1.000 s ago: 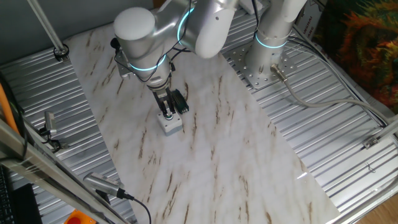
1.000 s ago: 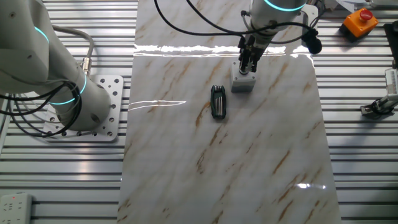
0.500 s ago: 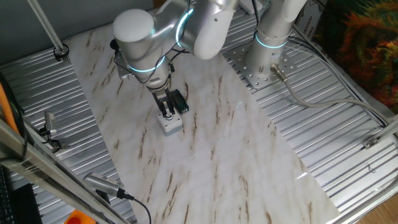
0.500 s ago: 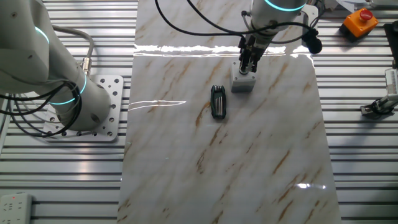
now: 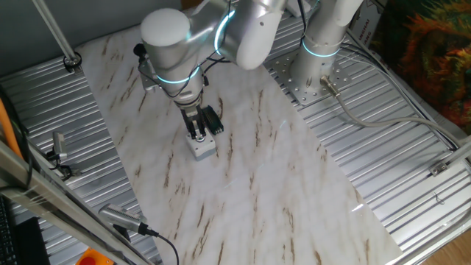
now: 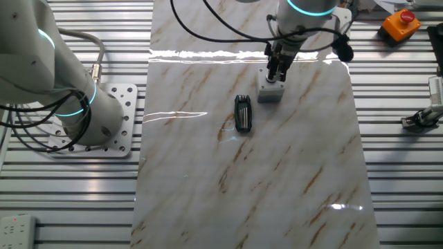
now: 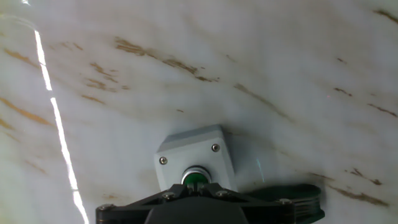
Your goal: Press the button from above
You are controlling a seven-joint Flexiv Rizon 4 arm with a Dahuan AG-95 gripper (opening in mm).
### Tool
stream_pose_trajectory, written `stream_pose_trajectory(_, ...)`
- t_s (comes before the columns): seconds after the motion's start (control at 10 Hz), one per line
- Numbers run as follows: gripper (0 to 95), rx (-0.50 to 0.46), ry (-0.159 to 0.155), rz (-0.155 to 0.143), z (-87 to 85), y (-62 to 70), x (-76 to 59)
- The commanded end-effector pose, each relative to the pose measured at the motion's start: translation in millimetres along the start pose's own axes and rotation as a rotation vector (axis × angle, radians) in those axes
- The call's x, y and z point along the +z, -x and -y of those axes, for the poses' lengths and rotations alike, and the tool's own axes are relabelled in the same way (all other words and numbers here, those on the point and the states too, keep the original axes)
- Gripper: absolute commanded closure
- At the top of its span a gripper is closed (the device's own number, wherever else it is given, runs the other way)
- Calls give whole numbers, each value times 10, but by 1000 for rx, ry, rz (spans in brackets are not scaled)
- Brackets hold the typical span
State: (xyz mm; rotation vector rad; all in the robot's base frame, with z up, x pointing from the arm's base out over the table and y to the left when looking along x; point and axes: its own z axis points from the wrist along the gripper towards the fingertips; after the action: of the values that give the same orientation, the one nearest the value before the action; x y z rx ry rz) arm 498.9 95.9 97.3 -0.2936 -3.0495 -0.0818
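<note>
With the gripper (image 5: 199, 135) held right over the button (image 7: 195, 178) in the top of the grey box (image 6: 270, 92), its jaws shut, the box could be tipped towards the nearby black block (image 6: 242, 113) by an off-centre push.

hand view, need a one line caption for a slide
Gripper poised directly above the green button on its light-grey box, which sits on the marble-patterned tabletop.
</note>
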Motion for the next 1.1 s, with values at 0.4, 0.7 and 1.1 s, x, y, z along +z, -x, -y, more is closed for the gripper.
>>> stream_pose_trajectory(0.4, 950, -12, -37, -43, -39, 12, -246)
stream_pose_trajectory(0.7, 950, -9, -39, -46, -44, -19, -355)
stream_pose_trajectory(1.1, 950, -11, -32, -50, -40, -26, -353)
